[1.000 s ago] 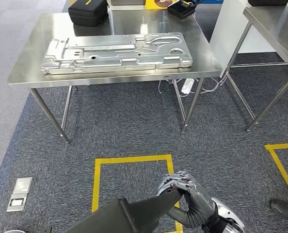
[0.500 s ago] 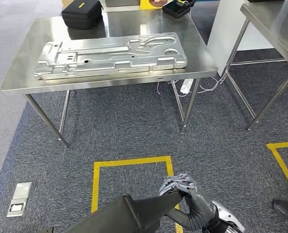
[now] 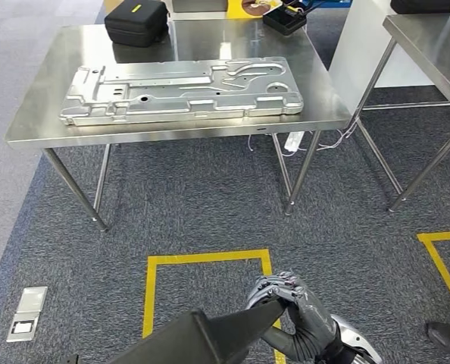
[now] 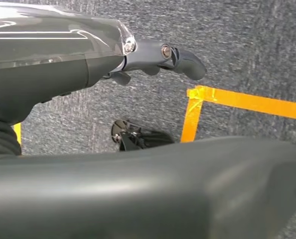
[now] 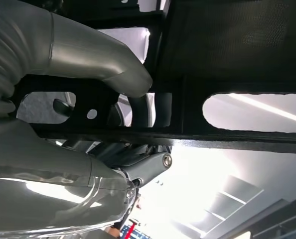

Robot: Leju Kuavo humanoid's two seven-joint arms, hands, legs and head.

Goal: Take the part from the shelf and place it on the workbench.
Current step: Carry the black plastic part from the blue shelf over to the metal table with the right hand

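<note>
Right hand (image 3: 303,318) low, fingers (image 3: 274,287) gripping dark part (image 3: 211,337).

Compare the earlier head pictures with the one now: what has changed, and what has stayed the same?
Only the camera shifted, so the whole scene slid slightly. The right robot hand still grips the dark part low in front. The metal panel still lies on the workbench.
</note>
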